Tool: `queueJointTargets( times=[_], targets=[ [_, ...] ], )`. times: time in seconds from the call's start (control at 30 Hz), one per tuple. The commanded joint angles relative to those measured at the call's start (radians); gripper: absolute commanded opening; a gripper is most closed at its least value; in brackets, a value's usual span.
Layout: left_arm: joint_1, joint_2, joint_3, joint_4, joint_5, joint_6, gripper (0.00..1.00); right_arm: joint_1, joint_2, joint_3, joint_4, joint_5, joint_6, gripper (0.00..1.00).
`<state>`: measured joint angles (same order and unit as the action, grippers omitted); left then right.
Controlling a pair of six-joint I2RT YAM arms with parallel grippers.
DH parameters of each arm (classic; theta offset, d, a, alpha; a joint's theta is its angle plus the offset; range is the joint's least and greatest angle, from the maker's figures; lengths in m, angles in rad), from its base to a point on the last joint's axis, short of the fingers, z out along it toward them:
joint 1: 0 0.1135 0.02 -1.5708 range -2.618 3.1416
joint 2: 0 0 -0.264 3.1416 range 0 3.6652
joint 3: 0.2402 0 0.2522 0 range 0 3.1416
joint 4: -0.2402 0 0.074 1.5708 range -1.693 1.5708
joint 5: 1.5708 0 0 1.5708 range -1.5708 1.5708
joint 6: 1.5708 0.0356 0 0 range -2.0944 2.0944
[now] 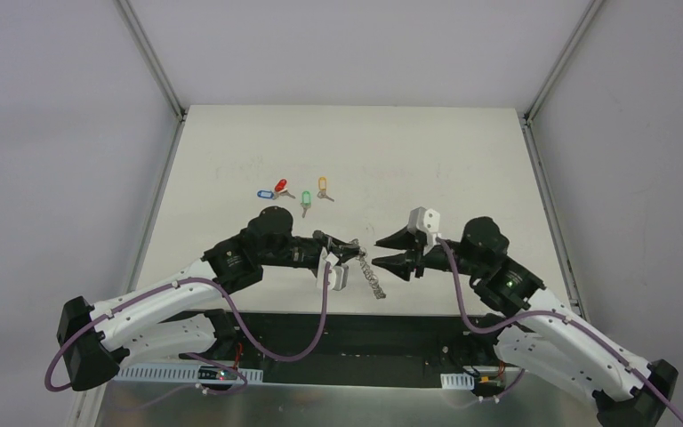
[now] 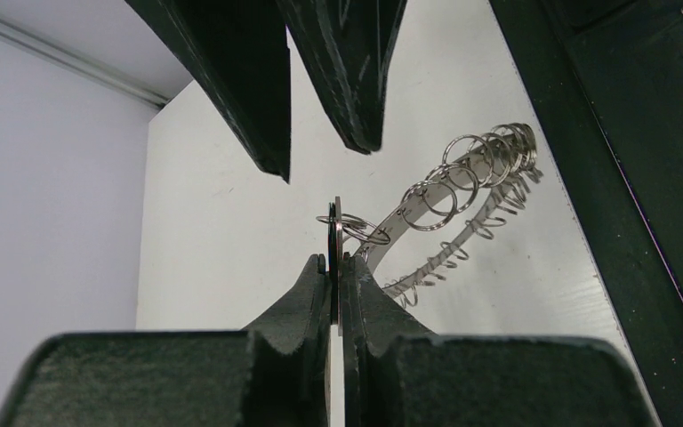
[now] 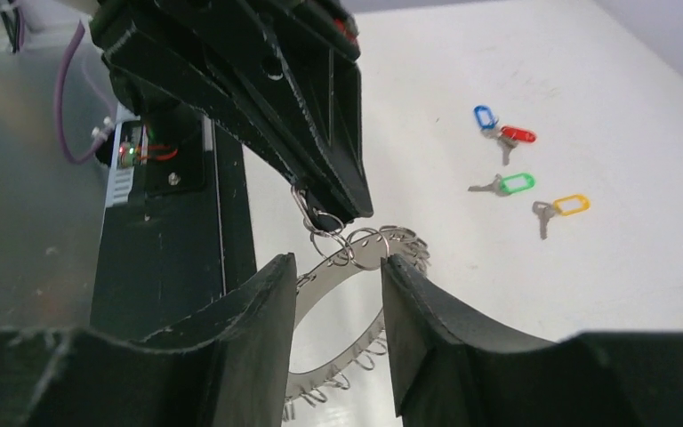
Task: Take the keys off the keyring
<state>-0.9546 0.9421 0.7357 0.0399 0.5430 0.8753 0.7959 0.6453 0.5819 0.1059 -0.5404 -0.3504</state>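
Looks like mid-step on the last key. Four already off, lying close together on the desk (image 1: 427,151) beyond the arms: blue-tag key (image 1: 263,192), red-tag key (image 1: 280,186), green-tag key (image 1: 305,197), yellow-tag key (image 1: 323,186), all well apart from the ring. Holding a thin flat dark piece (image 3: 325,220) clenched edge-on in the left tool (image 2: 333,262), raised above the desk; probably the dark-tag key, can't confirm from these views. Joined through small loops (image 2: 362,233) to the keyring (image 1: 375,277), which hangs tilted from that grip near the desk's near edge; can't tell whether its low end touches the desk. Facing it tip to tip with the right tool (image 3: 338,267) released, jaws apart, ring band lined up in the gap between them in the wrist view; no contact visible, can't rule it out. Next move, as a guess: close the right tool on the ring band or on the loop just beside the held piece, then pull or twist apart to work the loop free. Calls for a firm pinch on a thin, slick strip, close to the left grip to stop the ring swinging. Calls for keeping the left grip tight too; an edge-on hold on a thin piece looks easy to slip. Worth watching for neighbouring loops snagging, given how densely strung the ring is.
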Motion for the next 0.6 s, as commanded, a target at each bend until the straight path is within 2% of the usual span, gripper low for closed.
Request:
queueJointTargets(
  times=[0.0,0.57],
  targets=[
    [-0.001,-0.022,0.015,0.045,0.039,0.0,0.0,-0.002,0.084,0.118,-0.18,-0.108,-0.179,0.45],
    [-0.001,-0.007,0.016,0.043,0.055,-0.005,0.0,0.0,0.204,0.162,-0.129,-0.195,-0.194,0.41]
  ],
)
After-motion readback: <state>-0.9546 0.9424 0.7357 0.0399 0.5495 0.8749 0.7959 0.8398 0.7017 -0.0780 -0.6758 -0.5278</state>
